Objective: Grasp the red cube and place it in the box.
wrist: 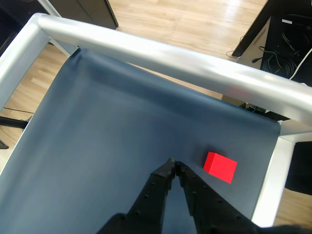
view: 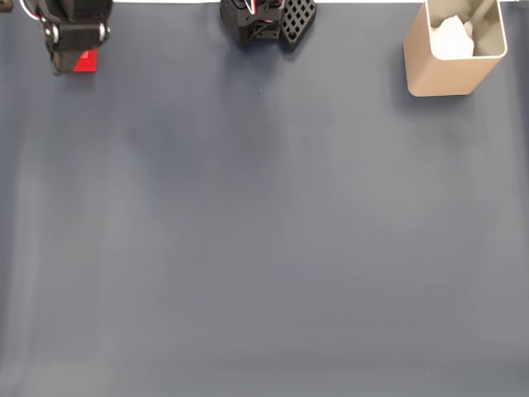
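A dark blue-grey mat (view: 264, 231) is seen covering the table across the fixed view, and in the wrist view it is bordered by a silver metal frame (wrist: 161, 53) beyond which a wooden floor (wrist: 185, 19) is visible. The box (view: 450, 62), beige and upright, is placed at the upper right of the fixed view, with something pale lying inside it. A black arm base (view: 269, 21) is found at the top centre of that view. The gripper (wrist: 173, 165) is shown in the wrist view with its two black fingers brought together, tips touching or nearly so, and nothing is held between them. The red cube (wrist: 220, 166) is seen resting on the mat just to the right of the fingertips, apart from them and near the frame's corner; in the fixed view it (view: 86, 61) is partly covered by the arm at the upper left, well apart from the box
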